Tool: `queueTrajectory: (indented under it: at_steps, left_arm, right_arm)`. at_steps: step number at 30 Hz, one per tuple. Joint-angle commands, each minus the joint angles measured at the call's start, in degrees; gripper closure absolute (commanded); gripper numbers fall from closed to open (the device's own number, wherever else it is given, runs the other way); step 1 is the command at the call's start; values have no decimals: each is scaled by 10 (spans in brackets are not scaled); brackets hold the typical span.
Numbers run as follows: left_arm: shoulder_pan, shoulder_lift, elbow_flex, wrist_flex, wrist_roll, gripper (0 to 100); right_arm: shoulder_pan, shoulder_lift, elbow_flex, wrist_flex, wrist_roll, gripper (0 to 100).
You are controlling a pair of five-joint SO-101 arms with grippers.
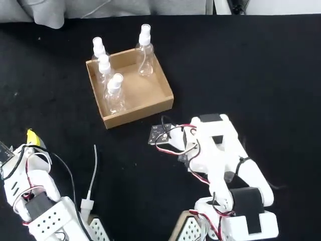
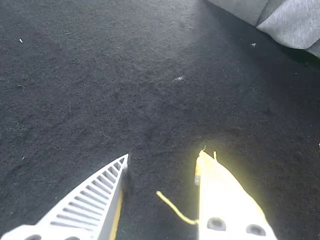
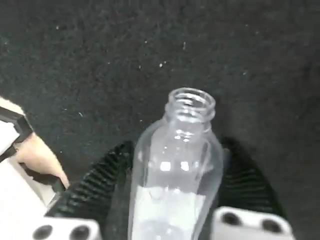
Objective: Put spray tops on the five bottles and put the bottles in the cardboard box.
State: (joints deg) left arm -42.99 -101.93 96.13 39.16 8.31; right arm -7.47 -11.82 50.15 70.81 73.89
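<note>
A clear bottle [image 3: 175, 170] with an open neck and no spray top sits between the jaws of the right gripper [image 3: 179, 147]. Its black fingers [image 3: 95, 185] are closing on the body from both sides, just above the black table [image 3: 100, 60]. In the high view the right arm [image 1: 215, 150] is folded low over the table, just in front of the cardboard box [image 1: 163, 103].

Three capped bottles [image 1: 115, 93] stand upright in that box, two along its left wall and one in the far right corner. A fourth capped bottle [image 1: 99, 47] stands at the far left corner; whether it is inside the box or just behind it cannot be told.

A loose spray top [image 1: 88, 203] lies on the table between the two arms' bases, its thin tube pointing towards the box.

The left gripper [image 2: 162, 160] hangs low over bare table well to the left of the box, its white and yellow fingers [image 2: 212, 175] spread apart with nothing between them.

A grey cloth [image 1: 50, 12] lies along the table's far edge.
</note>
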Motion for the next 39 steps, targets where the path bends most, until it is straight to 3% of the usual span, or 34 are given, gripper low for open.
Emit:
queueTrajectory:
  at_steps: [1, 10, 16, 39]
  left_arm:
    - [0, -4, 14, 3, 3, 797]
    - [0, -4, 14, 3, 3, 797]
    - [0, -2, 14, 3, 0, 797]
    - [2, -6, 14, 18, -3, 797]
  right_arm:
    - [2, -24, -53, 49, 5, 838]
    - [1, -24, -130, 142, -8, 840]
    - [-25, -24, -184, 179, -86, 840]
    - [-261, -25, -318, 224, -411, 902]
